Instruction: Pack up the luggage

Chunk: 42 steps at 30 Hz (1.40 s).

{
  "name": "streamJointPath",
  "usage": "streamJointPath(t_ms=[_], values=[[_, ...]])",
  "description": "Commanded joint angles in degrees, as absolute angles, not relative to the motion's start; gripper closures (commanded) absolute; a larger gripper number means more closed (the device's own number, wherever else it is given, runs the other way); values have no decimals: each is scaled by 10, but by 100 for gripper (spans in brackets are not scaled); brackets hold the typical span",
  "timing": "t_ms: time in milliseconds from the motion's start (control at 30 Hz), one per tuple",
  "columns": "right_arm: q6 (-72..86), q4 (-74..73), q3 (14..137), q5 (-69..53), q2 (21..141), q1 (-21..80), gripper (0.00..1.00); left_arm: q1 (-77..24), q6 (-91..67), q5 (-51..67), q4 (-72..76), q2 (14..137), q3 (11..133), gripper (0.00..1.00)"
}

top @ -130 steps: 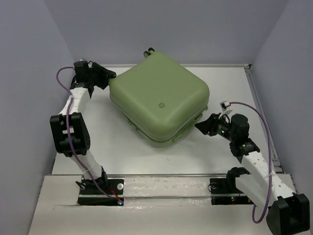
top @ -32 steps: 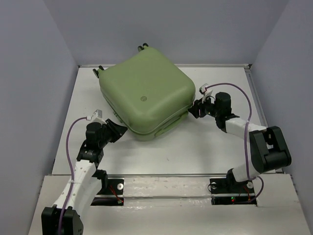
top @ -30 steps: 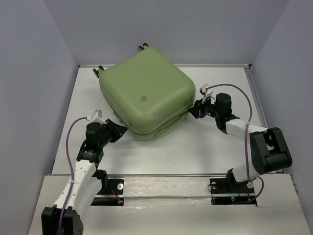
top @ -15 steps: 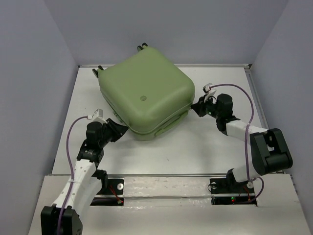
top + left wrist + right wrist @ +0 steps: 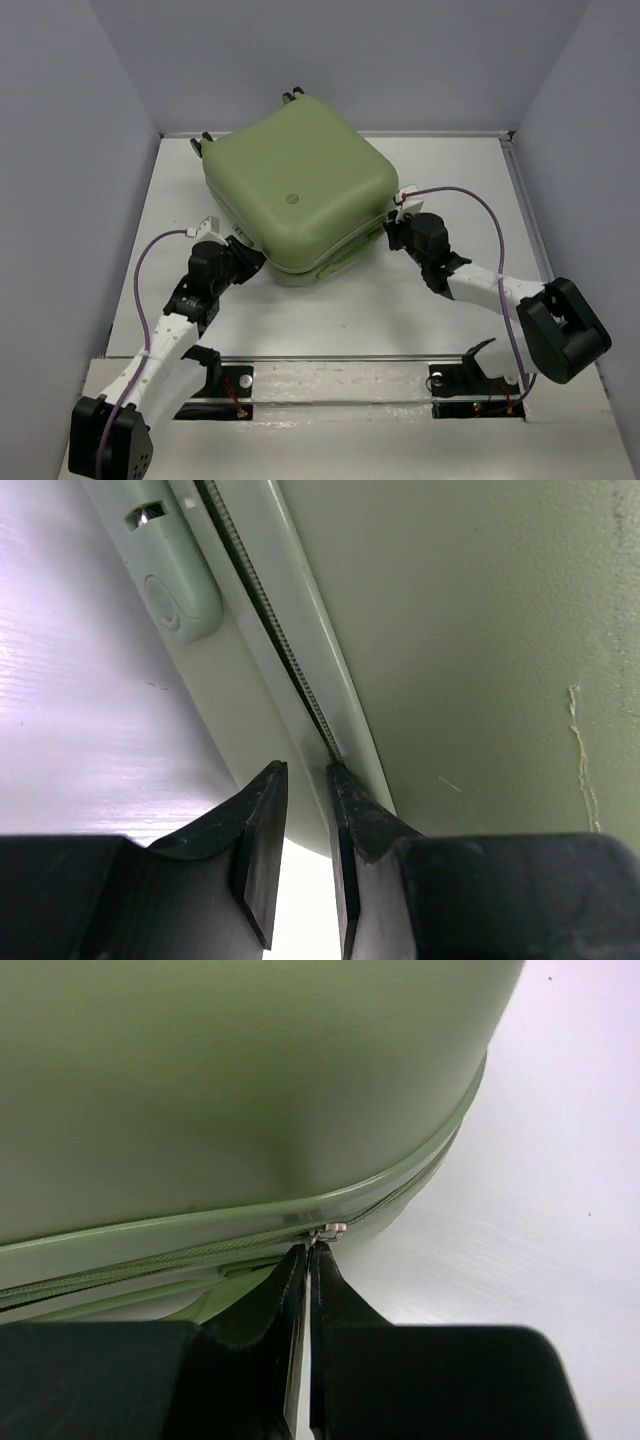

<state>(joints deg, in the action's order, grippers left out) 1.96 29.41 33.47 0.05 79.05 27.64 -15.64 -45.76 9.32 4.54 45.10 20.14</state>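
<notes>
The luggage [image 5: 295,195], a pale sage-green hard-shell suitcase, lies shut and flat at the back middle of the table, with its wheels [image 5: 293,96] pointing to the rear. My right gripper [image 5: 390,232] is at its front right corner. In the right wrist view this gripper [image 5: 308,1250] is shut on the small metal zipper pull [image 5: 328,1230] on the seam. My left gripper [image 5: 250,258] is at the front left corner. In the left wrist view it [image 5: 305,772] stands slightly open with nothing between its fingers, and one fingertip touches the zipper seam [image 5: 280,640].
The white table [image 5: 420,300] is enclosed by grey walls on the left, right and back. A raised rail [image 5: 340,358] runs along the near edge above the arm bases. A moulded green fitting [image 5: 170,590] sits on the suitcase's rim.
My right gripper has shut and shifted left and farther back along the suitcase's front right edge. My left gripper has moved in closer to the front left corner.
</notes>
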Motion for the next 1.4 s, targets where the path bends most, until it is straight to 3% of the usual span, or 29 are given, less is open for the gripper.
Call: streamJointPath(t_ms=[0, 300, 500, 767, 1133, 1267, 1367], values=[[104, 264, 311, -114, 759, 458, 93, -220, -505, 142, 181, 494, 239, 66], [134, 150, 301, -23, 705, 520, 93, -248, -517, 106, 194, 509, 254, 66], [185, 209, 323, -88, 740, 566, 93, -265, -526, 106, 217, 532, 251, 66], [211, 299, 431, 75, 837, 757, 93, -311, -498, 97, 209, 584, 316, 69], [231, 309, 498, 264, 861, 765, 93, -359, -435, 93, 144, 639, 380, 69], [246, 326, 451, 298, 822, 765, 93, -367, -397, 130, 138, 652, 402, 58], [275, 287, 366, 322, 741, 765, 93, -367, -360, 87, 70, 621, 439, 26]])
